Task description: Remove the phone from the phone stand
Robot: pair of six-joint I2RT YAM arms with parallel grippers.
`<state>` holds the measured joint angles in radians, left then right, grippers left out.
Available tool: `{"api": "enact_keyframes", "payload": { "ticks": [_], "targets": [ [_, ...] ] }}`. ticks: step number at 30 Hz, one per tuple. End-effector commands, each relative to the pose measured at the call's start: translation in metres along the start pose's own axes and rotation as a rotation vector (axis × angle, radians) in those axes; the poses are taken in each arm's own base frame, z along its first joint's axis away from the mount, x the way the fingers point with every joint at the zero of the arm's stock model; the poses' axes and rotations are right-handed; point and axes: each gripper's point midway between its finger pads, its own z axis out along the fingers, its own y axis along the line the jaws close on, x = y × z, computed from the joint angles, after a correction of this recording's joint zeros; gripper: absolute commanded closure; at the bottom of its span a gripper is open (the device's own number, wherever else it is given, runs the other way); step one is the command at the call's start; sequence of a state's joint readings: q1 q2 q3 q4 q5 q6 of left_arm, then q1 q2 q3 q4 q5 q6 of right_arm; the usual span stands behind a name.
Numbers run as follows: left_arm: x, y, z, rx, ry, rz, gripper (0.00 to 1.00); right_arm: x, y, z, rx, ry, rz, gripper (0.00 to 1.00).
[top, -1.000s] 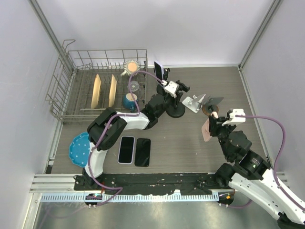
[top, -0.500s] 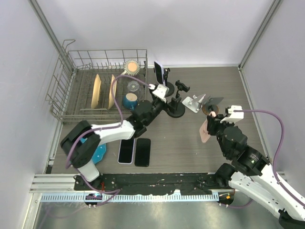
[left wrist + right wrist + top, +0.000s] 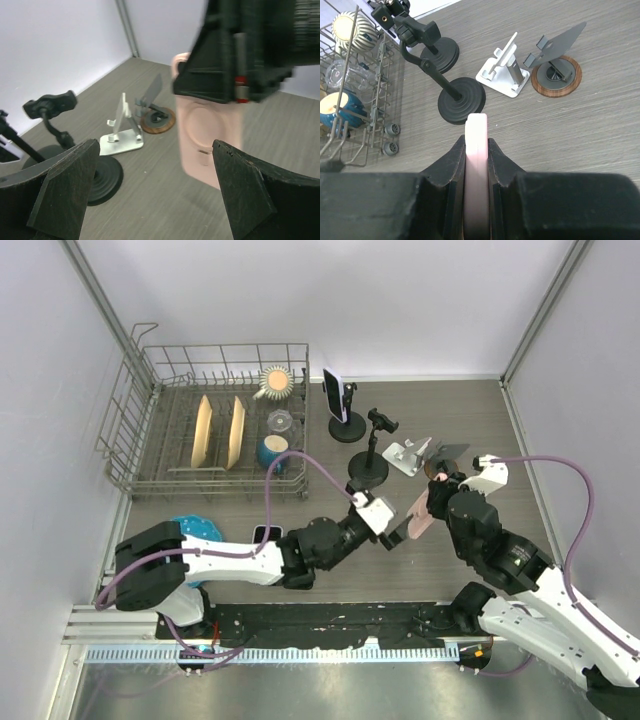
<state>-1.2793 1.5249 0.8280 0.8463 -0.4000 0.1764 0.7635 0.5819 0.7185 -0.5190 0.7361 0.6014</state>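
"Where's the phone, then?"

"Off the stands altogether. The pink phone (image 3: pixel 419 515) is up in the air over the right half of the worktop (image 3: pixel 480 420), on the near side of the silver stand (image 3: pixel 405 455) and the wood-based stand (image 3: pixel 445 455). Both of those are bare."

"Who's got it?"

"The right claw (image 3: pixel 440 498). Its fingers are pinched narrow on the phone's two flat faces, at the upper end, so most of the phone hangs below the grip."

"How does it sit?"

"Long axis roughly up and down, a bit tilted. From above, the lower end leans towards the near-left. The pink back faces the other arm."

"And the left claw (image 3: pixel 400 532)?"

"Jaws spread as wide as I'd think they go, holding nothing. It's up high and just beside the phone's lower end. From its own camera the phone is straight ahead and a little right of the middle of the gap. I can't tell whether a finger touches it."

"So a hand-over?"

"That's my guess. The left would need to nudge right and forward, so the free lower half sits between its fingers, below the right's grip."
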Motion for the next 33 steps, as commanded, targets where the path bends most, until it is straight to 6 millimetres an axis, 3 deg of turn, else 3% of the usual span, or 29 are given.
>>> {"api": "enact_keyframes", "payload": {
  "ticks": [1, 6, 14, 18, 30, 33],
  "targets": [
    [-0.014, -0.022, -0.011, -0.001, -0.037, 0.077, 0.0, -0.037, 0.01, -0.006, 0.004, -0.098, 0.214, 0.99],
    [-0.006, -0.053, -0.01, 0.021, -0.026, 0.125, 0.0, -0.034, 0.015, -0.007, -0.029, -0.09, 0.282, 0.99],
    [0.007, -0.062, 0.014, -0.056, 0.013, 0.169, 0.03, -0.027, 0.026, -0.006, -0.08, -0.061, 0.336, 0.99],
    [0.008, -0.054, 0.019, -0.125, 0.031, 0.196, 0.08, -0.024, 0.028, -0.006, -0.092, -0.052, 0.354, 0.99],
    [0.023, -0.06, 0.025, -0.128, 0.073, 0.236, 0.44, -0.021, 0.035, -0.004, -0.127, -0.051, 0.415, 0.99],
    [0.027, -0.061, 0.024, -0.13, 0.085, 0.246, 0.59, -0.021, 0.037, -0.004, -0.135, -0.049, 0.419, 0.98]
  ]
}}
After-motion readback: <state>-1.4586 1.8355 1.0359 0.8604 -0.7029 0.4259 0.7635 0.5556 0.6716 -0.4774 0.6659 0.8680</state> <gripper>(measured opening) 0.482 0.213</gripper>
